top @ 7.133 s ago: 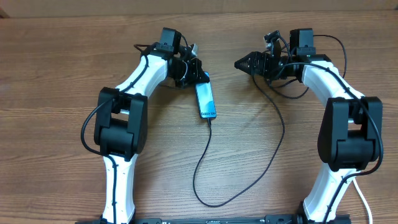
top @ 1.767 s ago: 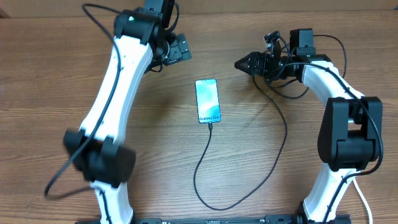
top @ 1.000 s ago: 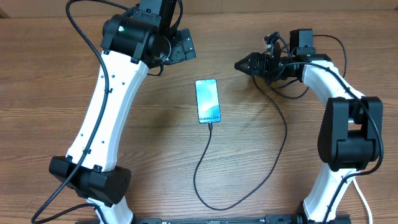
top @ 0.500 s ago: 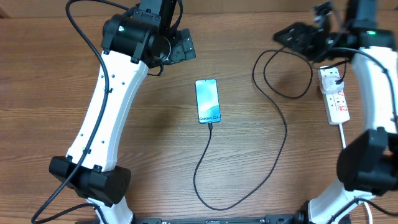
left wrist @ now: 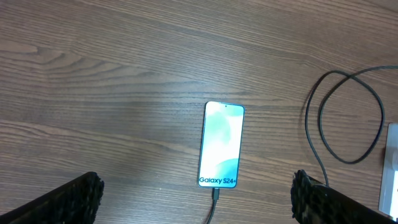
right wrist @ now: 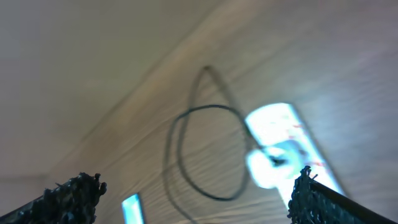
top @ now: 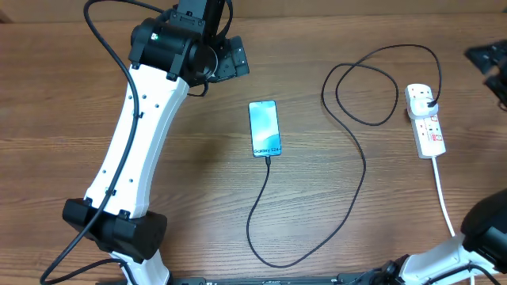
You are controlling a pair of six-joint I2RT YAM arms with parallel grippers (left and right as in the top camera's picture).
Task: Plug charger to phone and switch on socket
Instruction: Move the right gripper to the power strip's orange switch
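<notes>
The phone (top: 264, 128) lies flat in the middle of the table with its screen lit; the left wrist view looks straight down on the phone (left wrist: 221, 144). The charger (top: 364, 170) has its tip in the phone's lower edge, loops across the table, and its white plug sits in the white socket (top: 426, 119) at the right. My left gripper (top: 230, 60) hangs open above and left of the phone, holding nothing. My right gripper (top: 486, 58) is open at the right edge, high above the socket (right wrist: 280, 149), which shows blurred along with the charger (right wrist: 177, 149).
The socket's thick white cord (top: 444, 198) runs toward the front edge. The left arm's base (top: 119, 229) stands at the front left, and the right arm's base (top: 475, 245) at the front right. Bare wooden tabletop (top: 63, 119) lies left of the phone.
My right arm has lifted and swung away to the right edge, uncovering the socket and the charger's loop. The left arm has lifted and its gripper has opened; the phone and the charger have barely moved.
</notes>
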